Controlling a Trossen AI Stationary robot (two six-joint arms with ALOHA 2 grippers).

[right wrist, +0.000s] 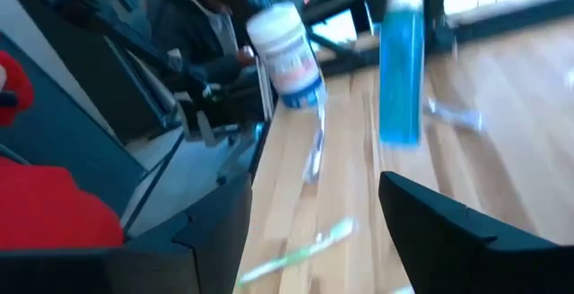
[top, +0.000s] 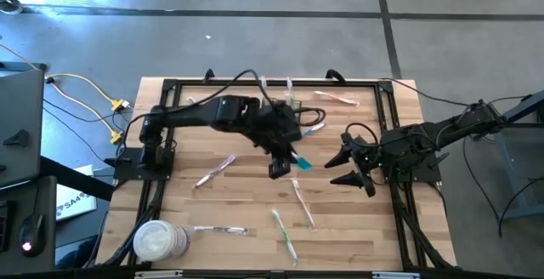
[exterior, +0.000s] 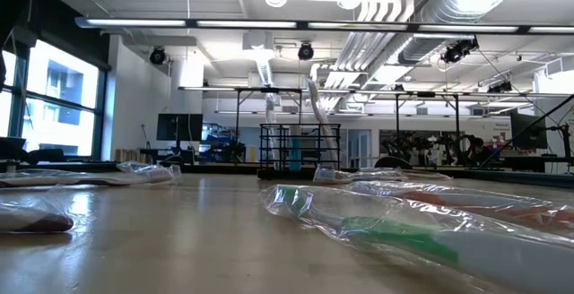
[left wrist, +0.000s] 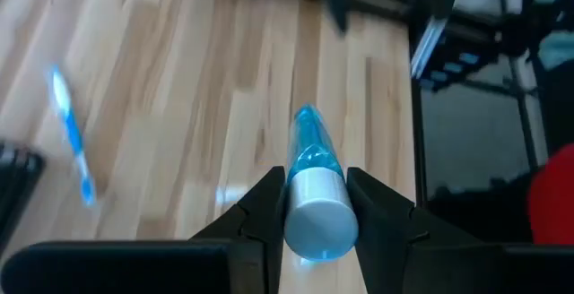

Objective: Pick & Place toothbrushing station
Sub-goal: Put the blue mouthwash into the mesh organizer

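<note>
1. The left gripper (top: 285, 165), just in front of the basket (top: 287, 109), clamps a blue tube (left wrist: 314, 182); placing it is not yet done.
2. The basket already holds what look like two or three wrapped toothbrushes.
3. Right gripper (top: 350, 165), beside the basket, spread and empty.
4. About seven toothbrushes (top: 286, 235) lie loose, one white tub (top: 159, 240).

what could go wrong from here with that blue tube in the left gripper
1. The left gripper pinches the blue tube only at its white cap end, with most of the tube sticking out past the fingers; it may pivot or slip.
2. The open right gripper sits close beside the tube's tip in the high view, so a swing could clip it.
3. Wrapped toothbrushes lie below and could get knocked.
</note>
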